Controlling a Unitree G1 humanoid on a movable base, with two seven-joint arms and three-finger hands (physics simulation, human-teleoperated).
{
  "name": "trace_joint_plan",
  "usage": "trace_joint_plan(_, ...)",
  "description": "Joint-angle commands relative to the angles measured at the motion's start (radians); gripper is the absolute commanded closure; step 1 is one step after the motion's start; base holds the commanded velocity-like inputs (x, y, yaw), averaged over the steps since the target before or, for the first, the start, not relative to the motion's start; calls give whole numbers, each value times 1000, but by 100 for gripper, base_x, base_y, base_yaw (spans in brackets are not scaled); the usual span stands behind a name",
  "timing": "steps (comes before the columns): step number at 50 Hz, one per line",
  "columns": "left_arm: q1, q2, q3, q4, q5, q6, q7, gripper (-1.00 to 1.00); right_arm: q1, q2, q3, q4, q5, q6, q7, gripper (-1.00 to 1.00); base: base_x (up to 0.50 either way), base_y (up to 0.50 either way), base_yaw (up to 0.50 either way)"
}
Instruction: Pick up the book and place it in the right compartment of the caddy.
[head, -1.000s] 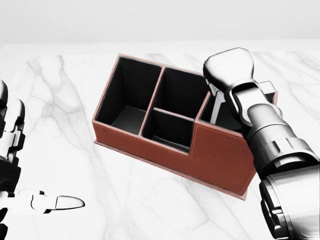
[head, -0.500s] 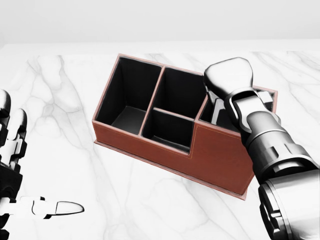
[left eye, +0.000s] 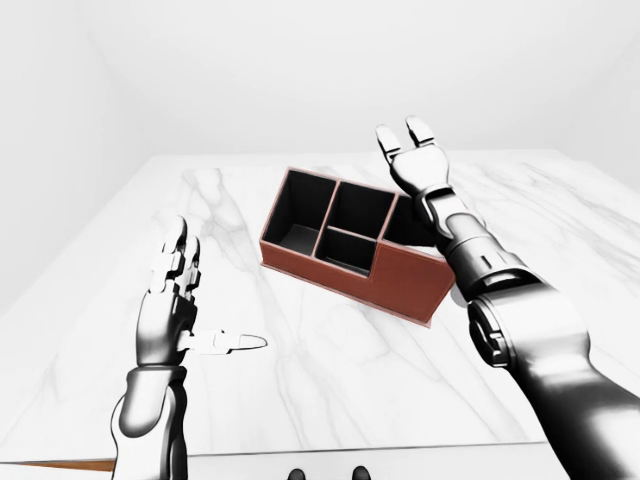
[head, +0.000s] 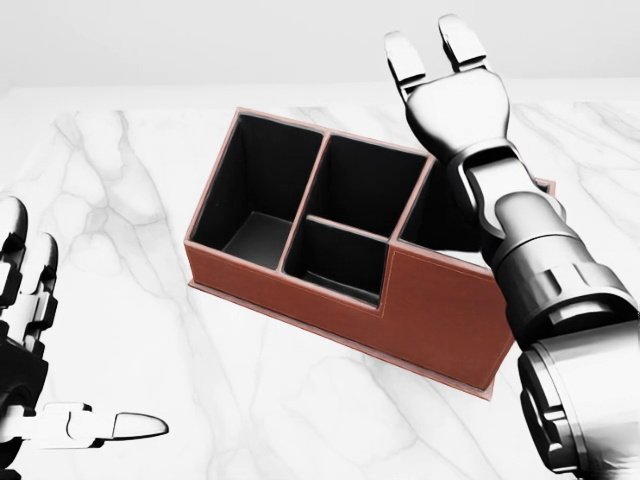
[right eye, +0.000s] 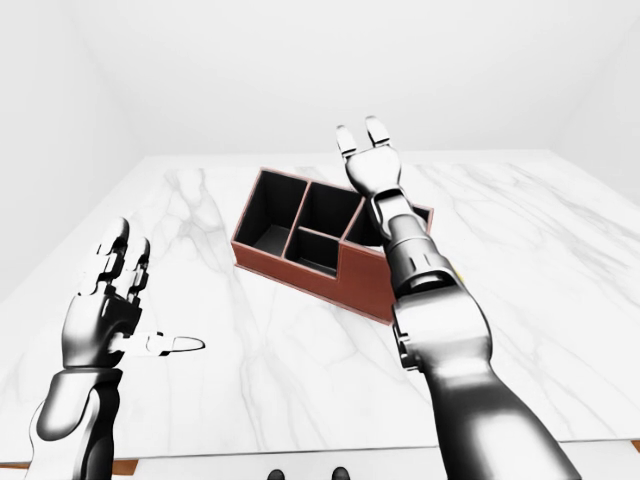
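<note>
The red-brown caddy (head: 440, 310) with black compartments stands on the white marble table (head: 130, 190), set at an angle. My right hand (head: 430, 45) is raised above the caddy's right end with its fingers spread open and nothing in it. My right forearm (head: 525, 240) crosses the right compartment (head: 440, 215) and covers much of it; the part that shows is dark with a white strip along its front edge. No book shows clearly in any view. At the lower left my left hand (left eye: 190, 300) hovers open over the table, thumb pointing right, well apart from the caddy.
The table's near edge (left eye: 330, 450) runs along the bottom of the left-eye view. White walls stand behind the table. The caddy's left, upper middle and lower middle compartments (head: 260, 190) show only dark insides.
My right hand has lifted out from over the right compartment and spread its fingers upward. The pale upright shape beside it no longer shows. My left hand has sunk slightly.
</note>
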Motion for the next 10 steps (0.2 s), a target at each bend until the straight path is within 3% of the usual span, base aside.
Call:
trace_joint_plan(1, -2, -1, -6, -12, 4, 13, 4, -100, -47, -18, -4, -21, 44, 0, 11, -100, 0, 0, 0)
trace_joint_plan(10, -5, 1, -8, -26, 4, 27, 3, -100, -75, -42, -12, -61, 101, 0, 52, -100, 0, 0, 0)
